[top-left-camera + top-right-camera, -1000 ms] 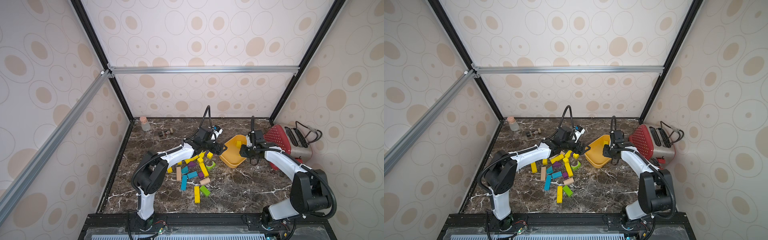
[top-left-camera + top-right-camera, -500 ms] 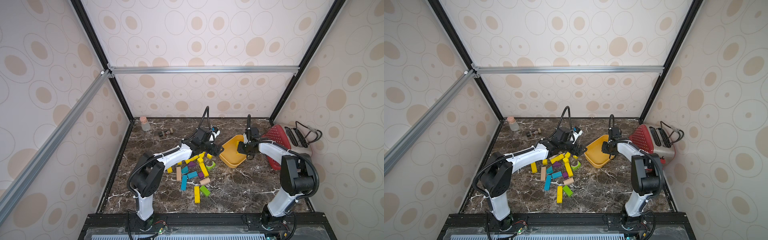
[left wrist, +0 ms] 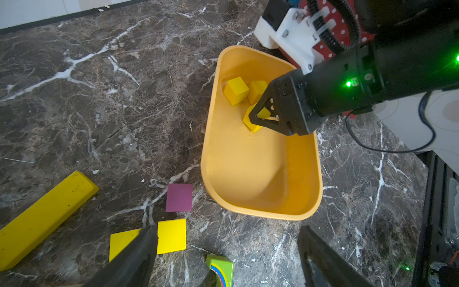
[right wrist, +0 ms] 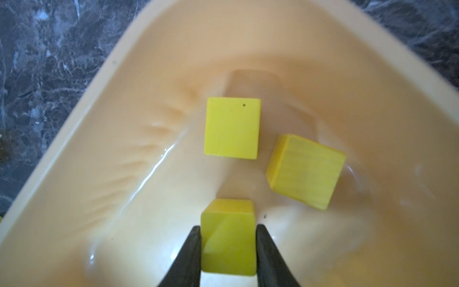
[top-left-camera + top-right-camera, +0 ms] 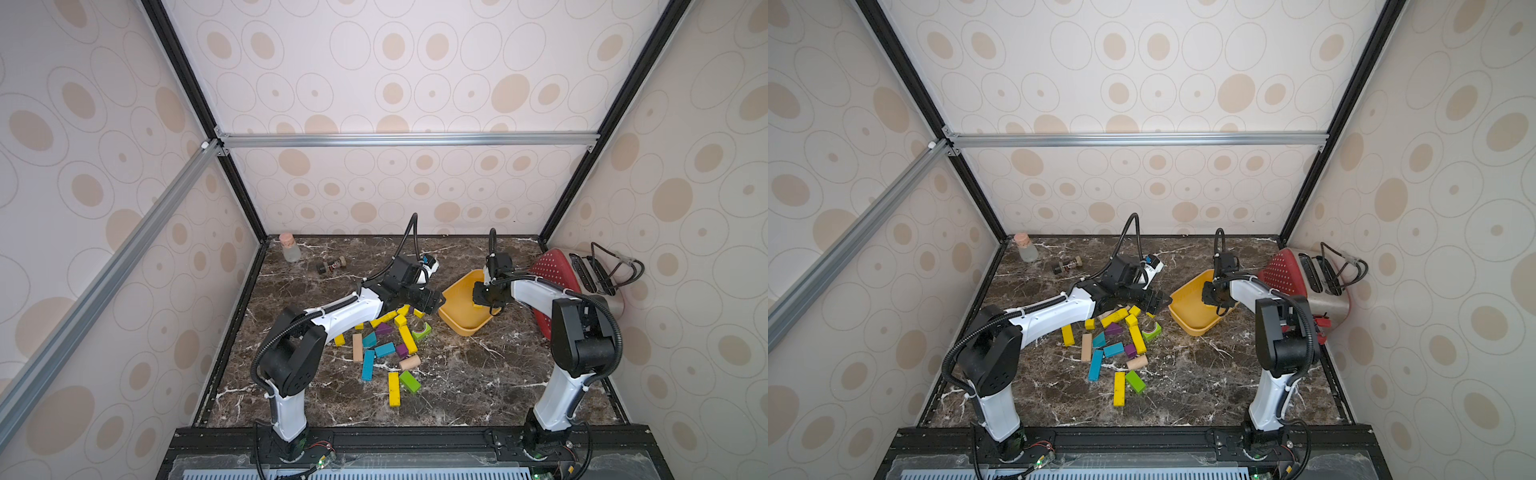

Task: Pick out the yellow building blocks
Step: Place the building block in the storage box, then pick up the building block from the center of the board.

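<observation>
Three yellow cubes [image 4: 232, 128] in one bowl [image 3: 260, 174] — three teal blocks [image 5: 1095, 364], three purple blocks [image 5: 1113, 329].

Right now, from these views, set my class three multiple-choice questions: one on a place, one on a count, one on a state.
1. Where is the right gripper? A over the pile; B in the bowl; C by the bottle.
2. How many yellow cubes are in the bowl? A one; B three; C five.
3. The left gripper is: A open, empty; B shut on a bar; C shut on a green block.
Key: 1 B, it grips a cube there; 2 B, the right wrist view shows three; 3 A, its jaws stand wide apart, nothing gripped.
</observation>
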`<action>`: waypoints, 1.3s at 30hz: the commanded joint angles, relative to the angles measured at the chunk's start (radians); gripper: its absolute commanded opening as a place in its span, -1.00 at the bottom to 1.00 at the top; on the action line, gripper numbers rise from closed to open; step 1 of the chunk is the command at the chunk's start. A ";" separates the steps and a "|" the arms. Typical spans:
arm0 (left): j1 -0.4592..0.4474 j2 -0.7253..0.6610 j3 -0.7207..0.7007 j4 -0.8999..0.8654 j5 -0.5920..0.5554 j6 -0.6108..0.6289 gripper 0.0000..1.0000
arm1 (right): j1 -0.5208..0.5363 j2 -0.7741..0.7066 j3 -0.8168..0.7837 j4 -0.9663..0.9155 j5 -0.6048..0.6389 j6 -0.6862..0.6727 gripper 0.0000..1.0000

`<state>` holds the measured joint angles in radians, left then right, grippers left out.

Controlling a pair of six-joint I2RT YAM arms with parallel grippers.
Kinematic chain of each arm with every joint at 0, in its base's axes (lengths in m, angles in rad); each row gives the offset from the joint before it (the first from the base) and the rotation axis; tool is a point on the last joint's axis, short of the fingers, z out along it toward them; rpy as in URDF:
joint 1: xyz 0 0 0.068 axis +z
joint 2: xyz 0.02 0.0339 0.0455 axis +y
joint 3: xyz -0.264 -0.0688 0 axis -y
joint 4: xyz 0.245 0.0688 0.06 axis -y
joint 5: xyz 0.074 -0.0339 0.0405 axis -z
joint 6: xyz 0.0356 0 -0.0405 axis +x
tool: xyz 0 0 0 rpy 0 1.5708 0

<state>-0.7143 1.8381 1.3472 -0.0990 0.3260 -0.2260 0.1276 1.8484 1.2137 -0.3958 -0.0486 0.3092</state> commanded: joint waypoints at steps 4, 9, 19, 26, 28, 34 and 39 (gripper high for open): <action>-0.005 -0.057 -0.008 -0.037 -0.032 0.066 0.77 | -0.006 -0.037 0.011 -0.025 0.013 -0.014 -0.05; -0.005 -0.053 0.007 -0.055 -0.036 0.086 0.75 | -0.004 -0.098 -0.017 -0.039 -0.005 -0.005 -0.04; -0.005 -0.039 0.024 -0.064 -0.028 0.085 0.72 | 0.017 -0.244 -0.096 -0.047 -0.050 0.015 -0.05; -0.005 -0.048 0.029 -0.081 -0.040 0.083 0.71 | 0.071 -0.310 -0.105 -0.067 -0.037 0.016 -0.05; -0.006 -0.054 0.027 -0.096 -0.049 0.078 0.71 | 0.092 -0.328 -0.109 -0.067 -0.028 0.017 -0.06; -0.006 -0.113 -0.021 -0.114 -0.074 0.062 0.69 | 0.167 -0.379 -0.128 -0.052 0.008 0.032 -0.07; -0.006 -0.168 -0.080 -0.136 -0.094 0.040 0.69 | 0.239 -0.422 -0.151 -0.044 0.031 0.045 -0.07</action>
<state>-0.7143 1.7168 1.2865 -0.2035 0.2569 -0.1719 0.3367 1.4609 1.0817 -0.4404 -0.0467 0.3393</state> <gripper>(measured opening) 0.847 0.466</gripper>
